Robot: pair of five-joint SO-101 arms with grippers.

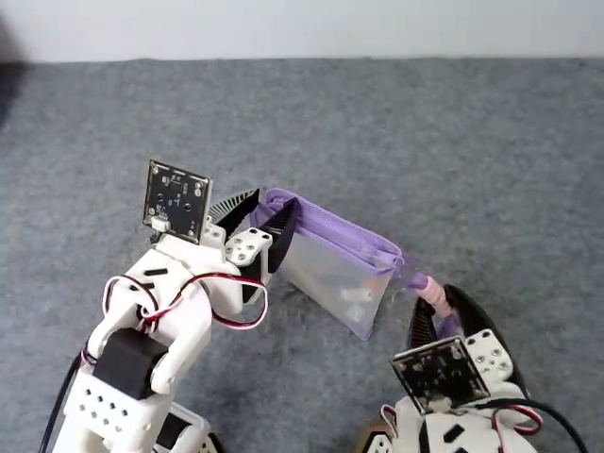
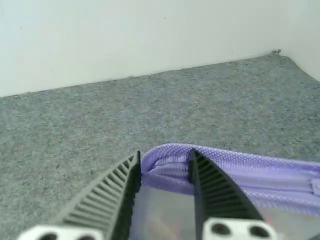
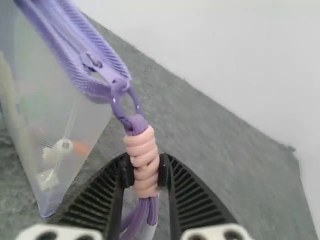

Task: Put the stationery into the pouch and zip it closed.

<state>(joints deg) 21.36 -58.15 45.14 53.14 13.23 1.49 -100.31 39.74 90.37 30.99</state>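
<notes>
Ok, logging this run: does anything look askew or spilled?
Nothing spilled. The pouch is held up at a slant, not flat: the left gripper is part open around one top corner, the right gripper pinches the zip cord.

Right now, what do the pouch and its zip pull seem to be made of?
The pouch: a frosted, see-through plastic film, as things inside show through; its top band looks like purple woven fabric, ribbed. The pull: soft matte cord, pink wound over purple, probably fabric or rubber; the look leaves it open.
</notes>
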